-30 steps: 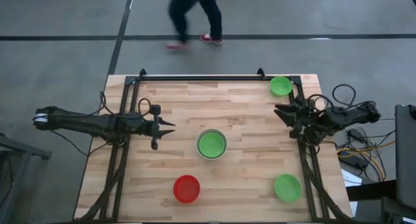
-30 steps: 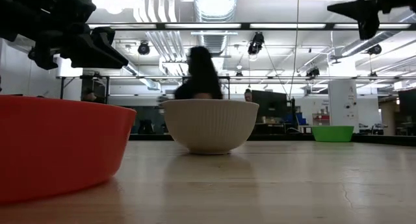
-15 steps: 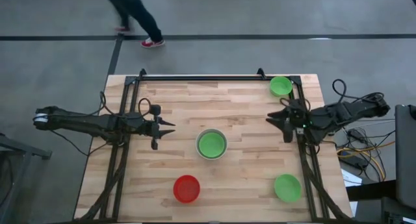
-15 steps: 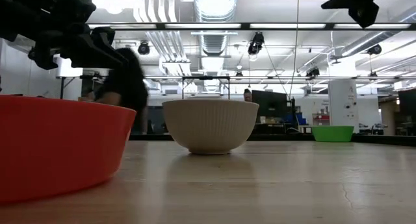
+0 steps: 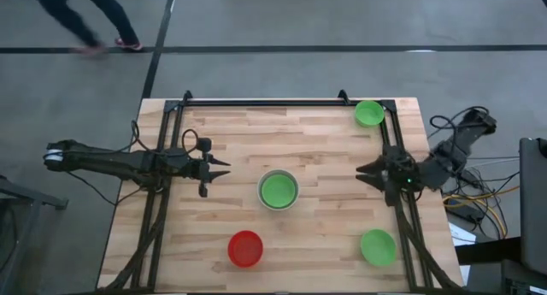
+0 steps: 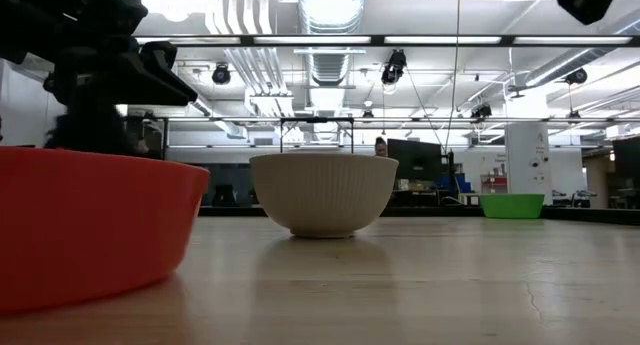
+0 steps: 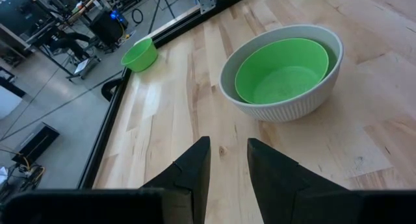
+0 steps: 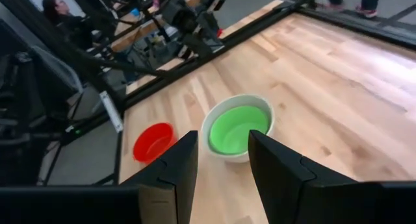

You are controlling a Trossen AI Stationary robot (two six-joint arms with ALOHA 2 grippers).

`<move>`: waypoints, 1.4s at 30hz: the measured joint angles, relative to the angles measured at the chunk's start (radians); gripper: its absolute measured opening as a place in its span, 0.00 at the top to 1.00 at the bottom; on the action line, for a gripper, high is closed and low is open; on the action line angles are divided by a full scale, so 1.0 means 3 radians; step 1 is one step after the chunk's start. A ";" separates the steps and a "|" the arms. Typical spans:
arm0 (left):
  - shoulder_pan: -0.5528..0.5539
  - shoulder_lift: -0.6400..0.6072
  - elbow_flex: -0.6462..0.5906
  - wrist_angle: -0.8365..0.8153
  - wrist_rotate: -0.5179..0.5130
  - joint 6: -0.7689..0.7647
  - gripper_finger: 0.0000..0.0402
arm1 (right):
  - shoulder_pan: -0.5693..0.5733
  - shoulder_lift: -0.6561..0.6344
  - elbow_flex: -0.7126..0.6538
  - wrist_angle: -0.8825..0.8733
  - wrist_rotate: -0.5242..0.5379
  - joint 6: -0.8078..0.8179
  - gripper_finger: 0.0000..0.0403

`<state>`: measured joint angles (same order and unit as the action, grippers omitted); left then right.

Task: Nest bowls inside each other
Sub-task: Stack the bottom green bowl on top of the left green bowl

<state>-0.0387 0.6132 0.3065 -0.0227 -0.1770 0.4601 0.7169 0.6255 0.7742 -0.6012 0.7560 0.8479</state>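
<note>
An off-white ribbed bowl stands mid-table with a green bowl resting inside it. The red bowl sits near the front edge, left of centre. One green bowl stands at the near right and another at the far right corner. My left gripper hovers left of the nested pair, open with a narrow gap and nothing in it. At the table's right edge, my right gripper hangs high, open and empty.
Black frame rails run along the far edge and both sides of the wooden table. A person walks on the floor beyond the far left corner. Cables lie off the right side. Bare wood lies between the bowls.
My right gripper has swung toward the table's near edge along the right rail at the same height, its fingers leaving the low view; it has stayed open. The person behind the table has walked leftward. The bowls have not moved.
</note>
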 joint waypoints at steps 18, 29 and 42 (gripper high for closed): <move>0.0000 0.0000 0.0000 0.0000 0.0000 0.0001 0.73 | 0.1270 0.0511 0.0125 -0.0331 0.0403 0.0820 0.67; -0.0001 0.0000 0.0000 0.0000 -0.0001 0.0000 0.73 | 0.1472 0.0922 0.0169 -0.0564 0.0191 0.1832 0.67; -0.0001 0.0000 0.0000 0.0000 0.0001 0.0001 0.73 | 0.1494 0.1195 0.0169 -0.0962 -0.0516 0.3177 0.67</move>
<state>-0.0391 0.6132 0.3065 -0.0227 -0.1768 0.4602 1.1652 0.9840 0.8249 -0.8898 0.6013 1.8009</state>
